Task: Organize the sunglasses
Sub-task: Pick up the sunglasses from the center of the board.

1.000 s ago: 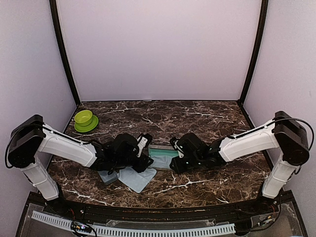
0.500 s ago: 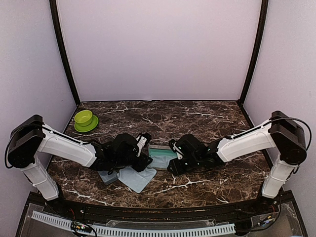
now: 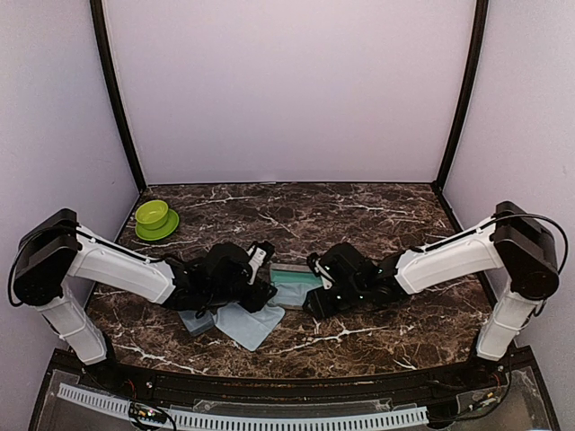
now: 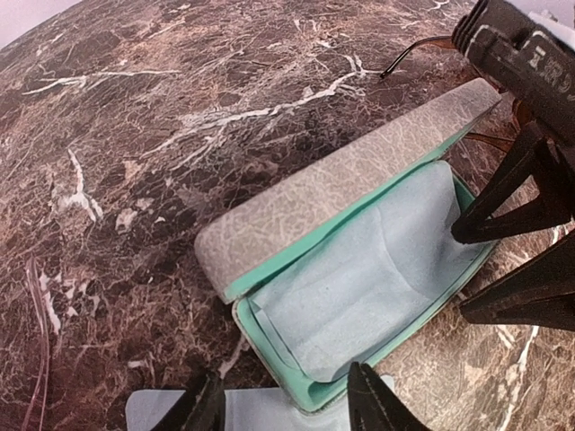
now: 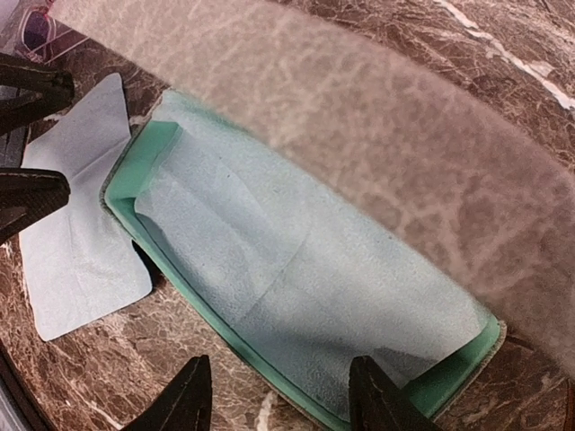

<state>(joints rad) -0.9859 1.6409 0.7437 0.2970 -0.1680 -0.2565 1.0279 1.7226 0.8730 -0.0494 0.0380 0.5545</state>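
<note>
1. A dark brown marble counter [image 3: 359, 215] with white veins. My two white arms [image 3: 117, 265] stretch inward and nearly meet at its middle, toward the near edge.
2. A grey case [image 4: 341, 180] lies there between my grippers, lid raised and teal lining showing. A pale blue cloth [image 4: 359, 278] lies inside its tray.
3. My left gripper [image 4: 287, 404] has its fingers spread wide, with one end of the tray between the tips. I cannot tell whether they touch it.
4. My right gripper [image 5: 278, 400] has its fingers spread over the tray's long teal rim, pinching nothing.
5. A second pale cloth [image 3: 247, 325] lies flat just beside the case, on the near-edge side.
6. A lime-green bowl [image 3: 154, 215] sits toward the left rear corner.
7. Of the sunglasses [image 5: 36, 27], only a sliver of frame and dark lens shows, just beyond my left gripper, and the thin temple arms beside my right one. In the top view my arms hide them.
</note>
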